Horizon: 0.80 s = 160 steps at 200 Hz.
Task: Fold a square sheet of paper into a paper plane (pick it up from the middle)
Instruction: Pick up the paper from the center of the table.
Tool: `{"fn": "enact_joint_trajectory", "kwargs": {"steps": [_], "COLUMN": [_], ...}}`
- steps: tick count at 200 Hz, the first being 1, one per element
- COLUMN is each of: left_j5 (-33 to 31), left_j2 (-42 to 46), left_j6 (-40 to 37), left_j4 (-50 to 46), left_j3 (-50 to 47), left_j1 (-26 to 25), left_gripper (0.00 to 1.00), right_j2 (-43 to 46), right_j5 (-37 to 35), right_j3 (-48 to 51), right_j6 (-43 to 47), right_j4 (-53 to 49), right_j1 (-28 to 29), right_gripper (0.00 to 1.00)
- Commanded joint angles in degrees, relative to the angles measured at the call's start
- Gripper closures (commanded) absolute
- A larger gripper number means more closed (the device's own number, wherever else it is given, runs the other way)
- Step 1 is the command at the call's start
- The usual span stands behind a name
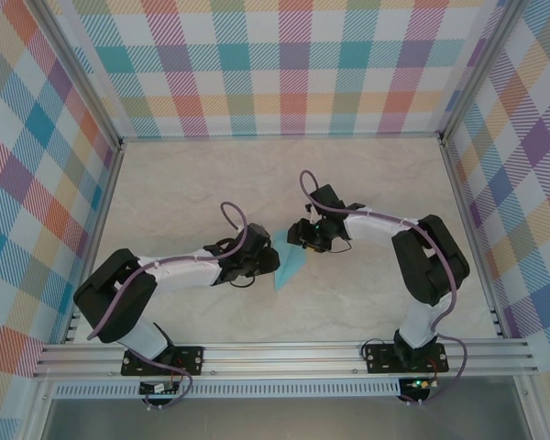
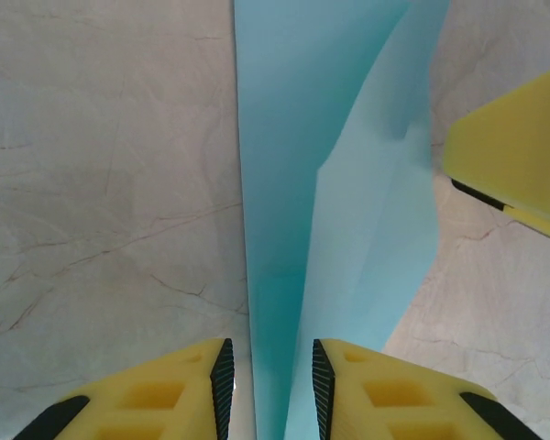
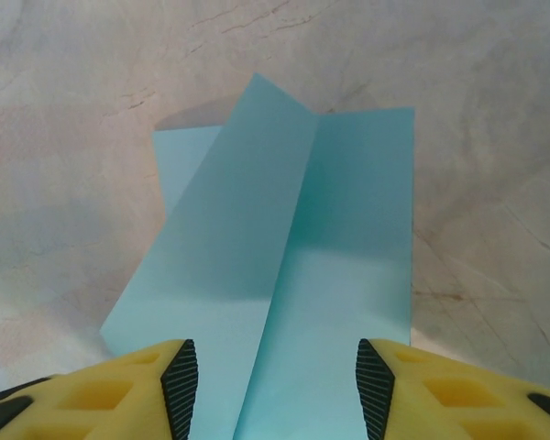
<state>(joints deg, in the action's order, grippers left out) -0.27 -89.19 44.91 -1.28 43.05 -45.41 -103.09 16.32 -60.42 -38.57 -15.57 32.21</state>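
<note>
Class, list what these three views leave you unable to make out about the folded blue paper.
Top external: the folded paper is too small to read its creases.
Left wrist: the top edge cuts off its far end, and the bottom edge cuts off its near end between the left gripper's fingers.
Right wrist: its near end runs off the bottom edge between the right gripper's fingers.

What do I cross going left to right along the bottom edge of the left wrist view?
Pale marbled tabletop → yellow finger with a black ribbed pad → folded light-blue paper sheet → second yellow finger.
</note>
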Motion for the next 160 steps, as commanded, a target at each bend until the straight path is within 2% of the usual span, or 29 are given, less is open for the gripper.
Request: {"fn": "enact_joint_trajectory", "kwargs": {"steps": [1, 60, 160], "left_j5": [-2.04, -2.76, -2.45], "left_j2": [-1.29, -3.52, -5.82], "left_j6": [1.33, 1.85, 1.57], "left_j4": [0.39, -1.84, -4.62], "left_j3": [1.95, 2.72, 4.86], "left_j1": [1.01, 2.19, 2.78], "left_gripper": [0.69, 0.71, 0.72], "right_j2": [-2.56, -4.07, -7.26], "right_j5": [2.51, 9.01, 12.55], "right_j3": [-1.17, -0.39, -0.94], "right_j6": [-0.11, 1.56, 2.46], "right_j4": [2.25, 7.22, 7.34], "right_j1": [-0.32, -0.3, -0.3], "right_gripper": [0.5, 0.56, 0.59]}}
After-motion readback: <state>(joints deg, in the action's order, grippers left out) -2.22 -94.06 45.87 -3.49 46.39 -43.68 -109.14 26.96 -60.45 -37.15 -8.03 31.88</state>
